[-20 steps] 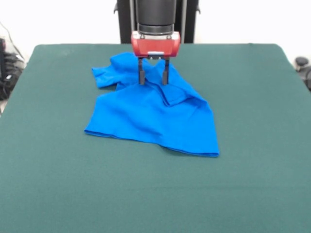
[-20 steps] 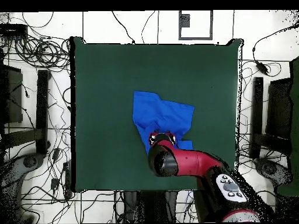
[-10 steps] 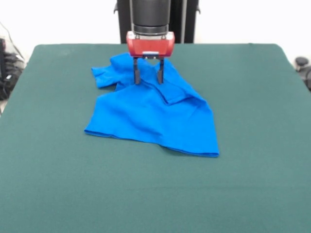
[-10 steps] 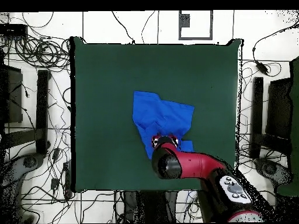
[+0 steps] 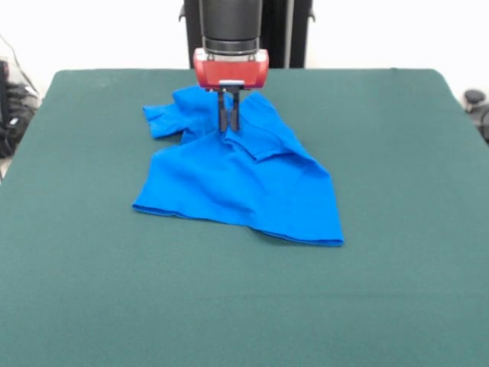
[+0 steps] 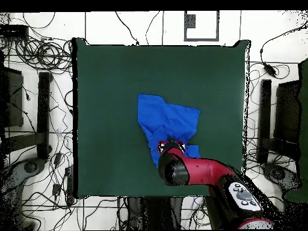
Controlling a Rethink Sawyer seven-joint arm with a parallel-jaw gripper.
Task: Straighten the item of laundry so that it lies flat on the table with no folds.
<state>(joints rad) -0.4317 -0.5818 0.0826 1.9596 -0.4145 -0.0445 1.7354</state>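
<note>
I see the blue T-shirt (image 5: 241,180) lying crumpled on the far half of the green surface (image 5: 397,290), a little left of centre in the front view. Its near part spreads fairly flat out to a lower corner at the right, while the far part is bunched, with a folded flap and a sleeve sticking out to the left. My gripper (image 5: 229,122) stands upright over that bunched area, its fingers drawn close together and pinching a ridge of the cloth. From overhead the T-shirt (image 6: 168,120) sits near the surface's (image 6: 108,78) middle, the red arm (image 6: 198,171) covering its bottom edge. Cables (image 6: 36,48) litter the floor around.
</note>
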